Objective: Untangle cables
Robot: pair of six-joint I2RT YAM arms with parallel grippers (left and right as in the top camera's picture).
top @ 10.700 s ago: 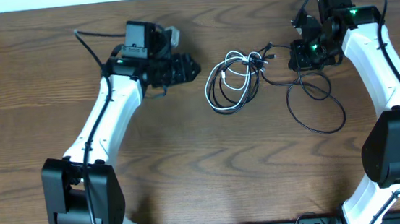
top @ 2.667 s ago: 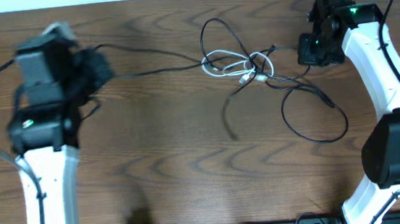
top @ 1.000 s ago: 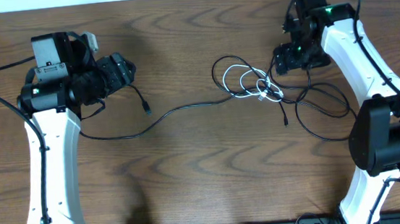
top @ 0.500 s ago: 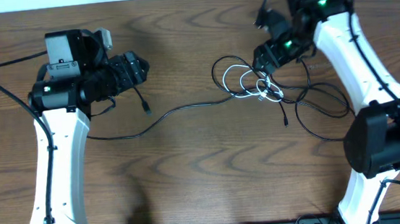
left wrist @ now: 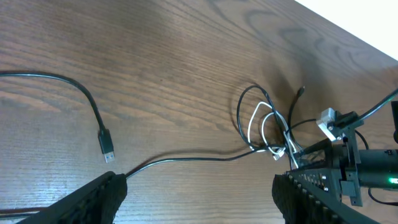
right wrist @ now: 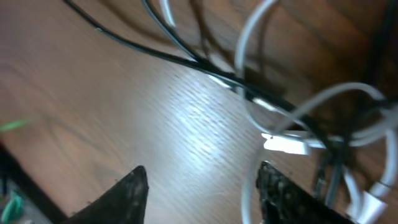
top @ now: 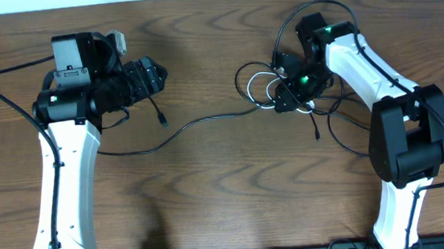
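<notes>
The cables [top: 271, 88] sit in a small knot right of the middle of the table [top: 228, 196]. The white cord [top: 257, 83] is looped through the black ones, and one long black cord [top: 206, 122] trails out to the left, where a plug [left wrist: 107, 149] lies flat on the wood near the left gripper [top: 153, 72]. The right gripper [right wrist: 202, 180] is down low right at the knot with its fingers spread, white loops just beside one finger [right wrist: 280, 193], nothing pinched as far as I can see. The left gripper is spread wide too, holding nothing, well left of the knot.
</notes>
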